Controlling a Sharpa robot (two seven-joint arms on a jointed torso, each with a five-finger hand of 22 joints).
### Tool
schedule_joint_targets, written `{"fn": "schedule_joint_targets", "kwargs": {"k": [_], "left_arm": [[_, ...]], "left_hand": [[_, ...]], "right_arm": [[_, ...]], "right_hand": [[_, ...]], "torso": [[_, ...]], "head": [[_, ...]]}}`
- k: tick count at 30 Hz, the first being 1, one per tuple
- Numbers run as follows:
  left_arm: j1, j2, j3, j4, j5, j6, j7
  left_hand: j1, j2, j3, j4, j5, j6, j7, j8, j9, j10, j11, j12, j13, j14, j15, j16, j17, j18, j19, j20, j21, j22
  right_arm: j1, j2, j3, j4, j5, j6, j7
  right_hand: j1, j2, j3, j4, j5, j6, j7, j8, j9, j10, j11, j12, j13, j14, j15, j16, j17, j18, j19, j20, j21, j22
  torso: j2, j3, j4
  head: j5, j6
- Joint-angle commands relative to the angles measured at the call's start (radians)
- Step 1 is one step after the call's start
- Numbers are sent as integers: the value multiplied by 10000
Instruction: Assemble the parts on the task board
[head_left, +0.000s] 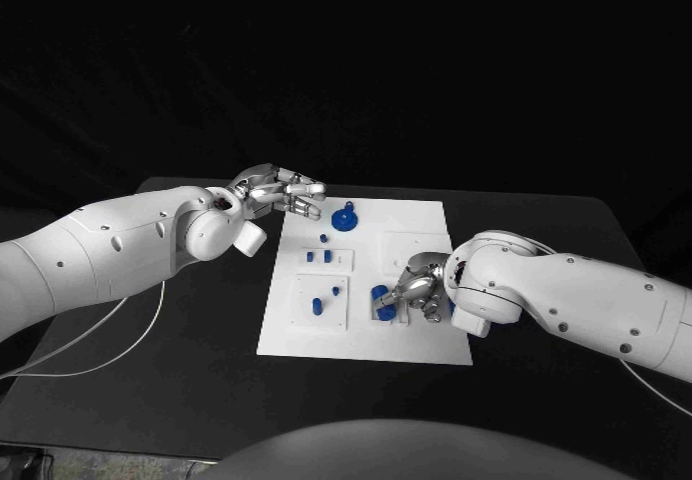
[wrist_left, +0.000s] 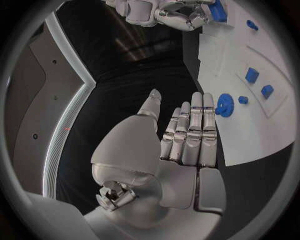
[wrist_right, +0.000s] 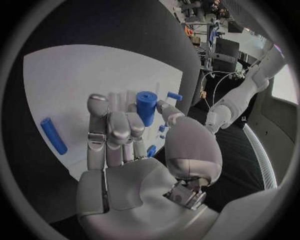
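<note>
Fingers of the right hand were curled in narrow around a blue cylinder, with the thumb tip pressed against its other side, so that the hand held it upright over the task board. Just beyond those fingers a long blue rod lay flat on the white plate, apart from the hand. In the head view this hand hung over the board's near right part, at about 4 o'clock from the plate's middle, and the cylinder showed at 9 o'clock from the hand, just beside it.

On the left hand the fingers lay straight and close together, with the thumb standing off to one side; the hand held nothing. A blue gear lay on the board just past the fingertips, not touching them. Farther out were a small blue stud and two small blue blocks in a shallow recess of the plate. In the head view the left hand hovered at the board's far left corner, at 11 o'clock from the middle, and the gear lay at 4 o'clock from it. The board lay in the middle of the black table.
</note>
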Motion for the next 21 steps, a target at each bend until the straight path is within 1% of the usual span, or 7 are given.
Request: {"fn": "schedule_joint_targets", "kwargs": {"k": [1, 2, 3, 5, 10, 15, 21], "left_arm": [[-9, 10, 6, 13, -5, 160, 54], [-9, 9, 6, 12, -5, 160, 54], [-9, 6, 6, 14, -5, 159, 51], [-9, 4, 6, 14, -5, 161, 48], [-9, 9, 6, 7, -5, 178, 38], [-9, 9, 5, 3, -5, 195, 27], [-9, 8, 4, 0, -5, 202, 21]], "left_hand": [[-40, 35, 1, 28, 36, 4, -38, -13, 0, -89, -7, 4, 15, -20, 5, -15, 13, -85, -69, 20, 12, -15], [-40, 35, 1, 28, 36, 4, -38, -13, 0, -89, -7, 4, 15, -20, 5, -15, 13, -85, -69, 20, 12, -15], [-40, 35, 1, 28, 36, 4, -38, -13, 0, -89, -7, 4, 15, -20, 5, -15, 13, -85, -69, 20, 12, -15], [-40, 35, 1, 28, 36, 4, -38, -13, 0, -89, -7, 4, 15, -20, 5, -15, 13, -85, -69, 20, 12, -15], [-48, 34, -6, 44, 33, -4, -38, -12, 0, -94, -6, 3, 15, -22, 6, -15, 13, -84, -70, 22, 8, -17], [-48, 34, -6, 44, 33, -4, -38, -12, 0, -94, -6, 3, 15, -22, 6, -15, 13, -84, -70, 22, 8, -17], [-48, 34, -6, 44, 33, -4, -38, -12, 0, -94, -6, 3, 15, -22, 6, -15, 13, -84, -70, 22, 8, -17]], "right_arm": [[-48, 5, -35, 3, -117, 208, -569], [-48, 0, -35, 6, -117, 209, -565], [-48, -9, -36, 12, -117, 211, -560], [-48, -23, -36, 24, -115, 214, -550], [-48, -54, -36, 58, -113, 223, -531], [-48, -98, -36, 111, -113, 209, -517], [-53, -169, -36, 199, -130, 142, -487]], "right_hand": [[84, -322, -104, 610, -515, 18, 62, 9, 56, 19, 82, -48, -24, -14, 10, -30, -9, 82, 491, -11, -31, -15], [179, -407, -136, 859, -717, 21, 70, 9, 77, 14, 87, -53, -32, -15, 15, -29, -8, 88, 490, -5, -38, -20], [301, -490, -214, 1110, -786, 20, 75, 11, 102, 12, 95, -52, -37, -11, 23, -27, -8, 92, 491, 0, -33, -21], [428, -571, -395, 1411, -823, 23, 90, 7, 126, 4, 104, -56, -51, -13, 21, -30, -6, 97, 487, 2, -36, -26], [516, -625, -631, 1730, -960, 27, 92, 6, 105, -3, 106, -60, -68, -17, 22, -50, -15, 101, 487, 5, -52, -38], [599, -705, -727, 1987, -1092, 38, 92, 7, 79, -5, 106, -57, -76, -14, 22, -51, -10, 97, 488, 4, -58, -46], [590, -820, -733, 2241, -1513, 50, 87, 8, 92, 1, 104, -46, -74, -10, 21, -42, 0, 100, 488, 4, -45, -45]], "torso": [[1, 2, 0], [1, 4, -1], [1, 4, -1], [10, 6, -3], [-1, 4, -4], [2, 11, 1], [5, 10, -2]], "head": [[-4, -3], [-7, -5], [-7, -5], [-11, -3], [-25, -12], [-17, -18], [-13, -19]]}}
